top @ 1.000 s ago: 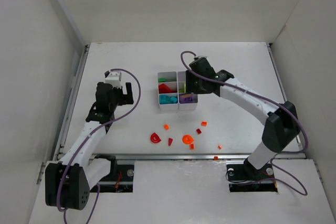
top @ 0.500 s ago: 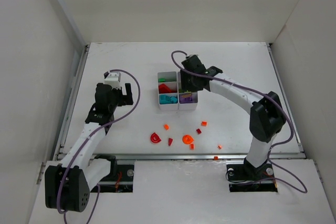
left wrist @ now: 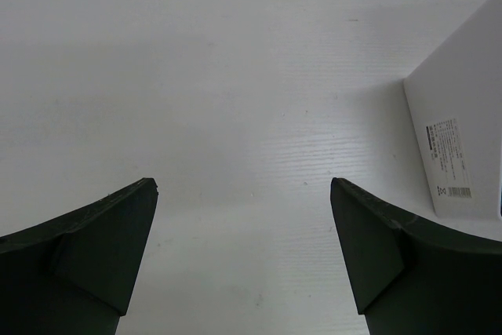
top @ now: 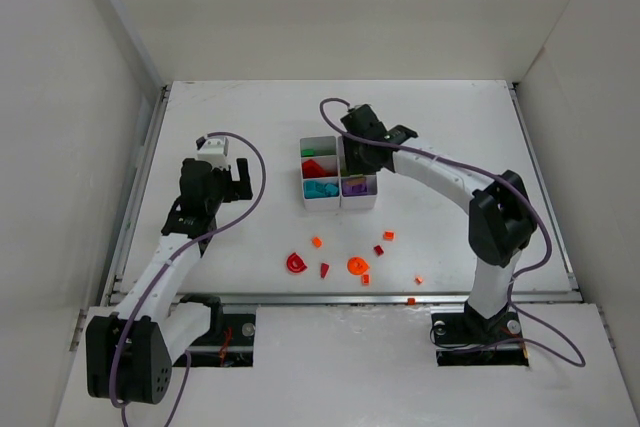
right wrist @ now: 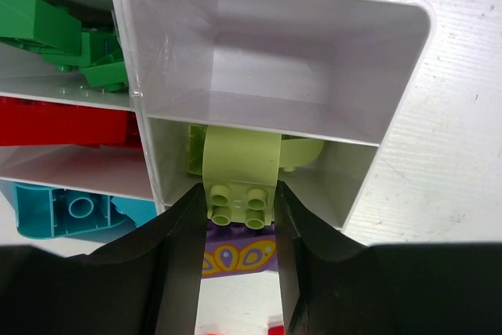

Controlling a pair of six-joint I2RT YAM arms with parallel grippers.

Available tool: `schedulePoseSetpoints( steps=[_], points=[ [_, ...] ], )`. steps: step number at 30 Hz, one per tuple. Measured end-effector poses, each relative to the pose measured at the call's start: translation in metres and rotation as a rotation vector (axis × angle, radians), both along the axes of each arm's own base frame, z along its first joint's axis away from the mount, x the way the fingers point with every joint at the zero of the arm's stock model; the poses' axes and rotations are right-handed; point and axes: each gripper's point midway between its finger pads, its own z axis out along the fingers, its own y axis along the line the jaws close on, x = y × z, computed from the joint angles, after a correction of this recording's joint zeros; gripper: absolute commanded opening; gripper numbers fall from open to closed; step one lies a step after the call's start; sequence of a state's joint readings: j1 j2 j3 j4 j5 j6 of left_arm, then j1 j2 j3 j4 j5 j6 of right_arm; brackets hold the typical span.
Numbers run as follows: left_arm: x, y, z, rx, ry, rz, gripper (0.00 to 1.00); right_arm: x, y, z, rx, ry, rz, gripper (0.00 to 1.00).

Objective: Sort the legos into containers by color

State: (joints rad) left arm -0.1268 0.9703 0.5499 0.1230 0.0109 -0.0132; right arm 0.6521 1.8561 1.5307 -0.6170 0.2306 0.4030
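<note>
Nearest the arm bases, loose red and orange legos [top: 356, 266] lie scattered on the table [top: 450, 127], among them a red arch [top: 296, 263] and an orange ring.

Beyond them stand the containers [top: 322, 203], two columns by three rows. In the left column the near compartment holds teal pieces [right wrist: 74, 211], the middle one red [right wrist: 67, 125] and the far one dark green [right wrist: 47, 25]. In the right column the near compartment holds a purple piece [right wrist: 235, 258] with a printed pattern.

The right gripper [right wrist: 238, 198] hangs over the middle right compartment. Its fingers [right wrist: 176, 256] are drawn in close against both sides of a lime brick [right wrist: 239, 164], studs facing the camera, its far end down in that compartment beside more lime plastic. I cannot tell whether the brick touches the floor.

To the left, well apart from the containers, the left gripper [left wrist: 243, 186] is spread wide over bare table with nothing between its fingers.

From above, the right wrist hides the middle right compartment. The wrist view cuts off the teal and purple pieces behind the fingers. In the left wrist view a white labelled panel [left wrist: 459, 143] is cut off at the right; I cannot tell what it belongs to.
</note>
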Motion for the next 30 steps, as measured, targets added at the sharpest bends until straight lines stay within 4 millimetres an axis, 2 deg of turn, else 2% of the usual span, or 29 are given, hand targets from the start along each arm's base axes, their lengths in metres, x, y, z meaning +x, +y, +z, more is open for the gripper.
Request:
schedulePoseSetpoints(
  steps=[9, 30],
  points=[
    [0.000, 0.000, -0.001, 0.000, 0.002, 0.000, 0.91, 0.002, 0.000, 0.000, -0.009, -0.031, -0.010, 0.00],
    [0.000, 0.000, -0.001, 0.001, 0.003, 0.000, 0.91, 0.005, 0.006, 0.009, 0.253, -0.082, -0.333, 0.00]
  ],
)
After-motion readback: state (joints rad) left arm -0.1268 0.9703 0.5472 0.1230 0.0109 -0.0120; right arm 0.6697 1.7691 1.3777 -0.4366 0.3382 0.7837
